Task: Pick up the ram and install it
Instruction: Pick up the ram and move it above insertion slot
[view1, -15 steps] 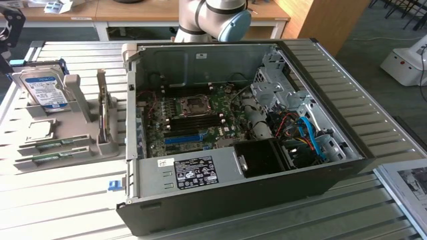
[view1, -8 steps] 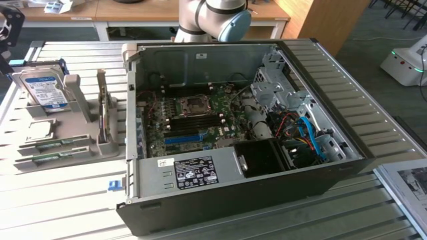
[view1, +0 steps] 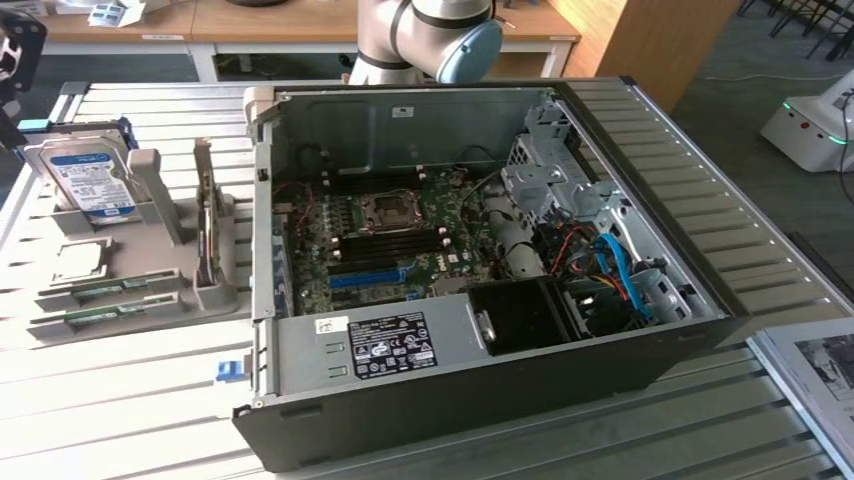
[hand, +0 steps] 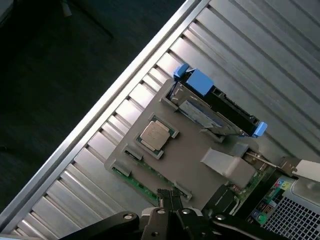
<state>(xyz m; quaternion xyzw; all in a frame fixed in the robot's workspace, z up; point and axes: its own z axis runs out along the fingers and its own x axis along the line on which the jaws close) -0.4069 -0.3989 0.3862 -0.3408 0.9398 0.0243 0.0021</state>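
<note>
Two ram sticks, thin green boards, stand on their long edges in the front slots of the grey holder tray (view1: 200, 290) at the exterior view's left: one ram stick (view1: 110, 291) and a second (view1: 100, 318) just in front of it. From the wrist camera the ram (hand: 142, 184) shows as green strips along the tray's edge. My gripper (hand: 170, 199) hangs high above that edge, shut with nothing between its dark fingertips. The open PC case (view1: 641, 330) holds the green motherboard (view1: 320, 280) with dark memory slots beside the CPU socket (view1: 390, 208).
The tray also carries an upright hard drive (view1: 83, 175), a CPU chip (view1: 78, 262) and a standing card (view1: 204, 235). The robot arm (view1: 427, 40) rises behind the case. The slatted metal table (view1: 120, 400) ends in a rail (hand: 100, 115) near the tray.
</note>
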